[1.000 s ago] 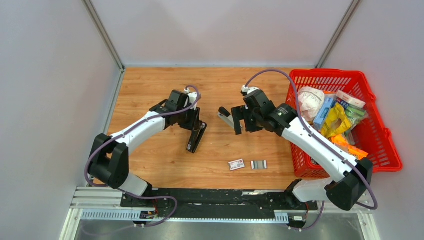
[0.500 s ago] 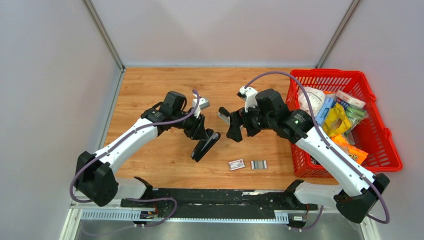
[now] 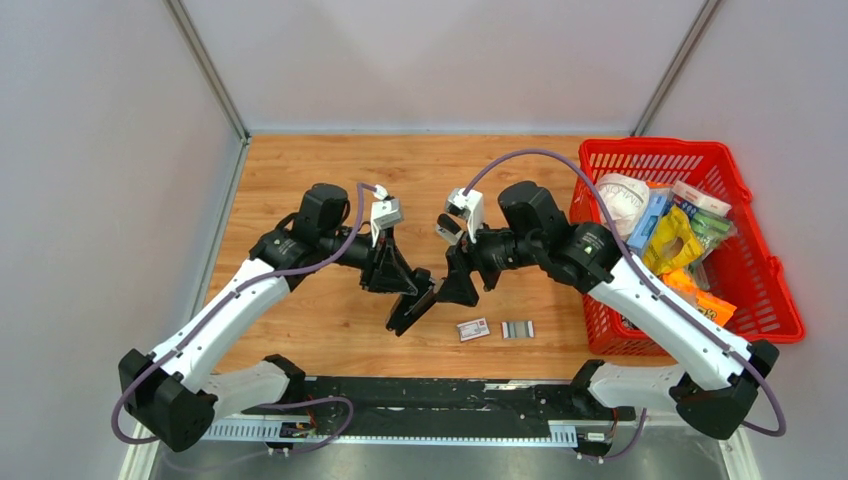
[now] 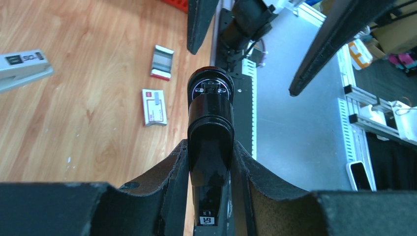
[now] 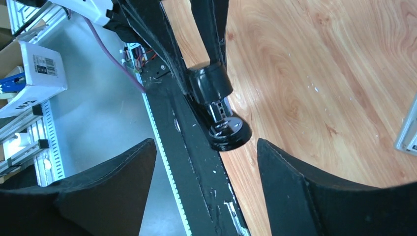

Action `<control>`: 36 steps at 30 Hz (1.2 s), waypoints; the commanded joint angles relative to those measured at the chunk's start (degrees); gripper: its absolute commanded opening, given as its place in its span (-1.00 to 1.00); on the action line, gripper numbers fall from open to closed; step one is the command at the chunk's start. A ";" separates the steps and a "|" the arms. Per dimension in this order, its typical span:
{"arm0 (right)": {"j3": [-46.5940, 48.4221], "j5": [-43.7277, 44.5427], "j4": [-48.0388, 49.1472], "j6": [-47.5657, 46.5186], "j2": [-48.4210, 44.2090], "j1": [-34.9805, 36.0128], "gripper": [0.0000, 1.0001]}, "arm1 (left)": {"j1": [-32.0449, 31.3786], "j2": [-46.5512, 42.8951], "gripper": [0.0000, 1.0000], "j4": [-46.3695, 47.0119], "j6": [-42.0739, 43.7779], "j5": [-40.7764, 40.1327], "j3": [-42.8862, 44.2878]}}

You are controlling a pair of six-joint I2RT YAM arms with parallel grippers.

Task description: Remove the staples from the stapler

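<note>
My left gripper (image 3: 402, 290) is shut on a black stapler (image 3: 412, 303) and holds it tilted above the table. In the left wrist view the stapler (image 4: 210, 113) sits clamped between my fingers (image 4: 169, 172), its round end pointing away. My right gripper (image 3: 460, 283) is open and empty, just right of the stapler's free end. In the right wrist view the stapler's end (image 5: 223, 129) lies ahead of the open right gripper (image 5: 206, 146). A short silvery staple strip (image 3: 517, 329) lies on the table near the front; it also shows in the left wrist view (image 4: 162, 58).
A small red-and-white box (image 3: 472, 329) lies left of the strip. A grey stapler (image 4: 23, 68) lies on the table behind my right gripper. A red basket (image 3: 752, 262) of packets stands at the right. The black rail (image 3: 420, 392) runs along the near edge.
My left gripper has carried the black stapler right and toward the near edge, lifting it. My right gripper has swung up and nearer, closing on the stapler's free end.
</note>
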 commanded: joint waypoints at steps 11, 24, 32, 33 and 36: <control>5.00 -5.50 2.81 -3.41 3.42 1.38 0.23 | -0.07 -3.47 -1.00 5.69 1.20 12.66 -1.98; 2.99 -4.80 2.37 -3.41 3.25 4.19 0.03 | -0.15 -4.62 -1.00 7.18 0.24 13.89 -2.95; 2.11 -5.68 2.11 -4.03 3.16 5.07 -0.18 | -0.07 -4.97 -1.00 8.77 -0.21 15.04 -3.30; 2.11 -5.76 2.11 -4.03 3.16 5.16 -0.18 | -0.07 -5.06 -1.00 8.85 -0.21 15.04 -3.39; 1.93 -5.85 2.20 -4.20 3.42 5.34 -0.21 | -0.07 -5.32 -1.00 9.12 -0.21 15.39 -3.39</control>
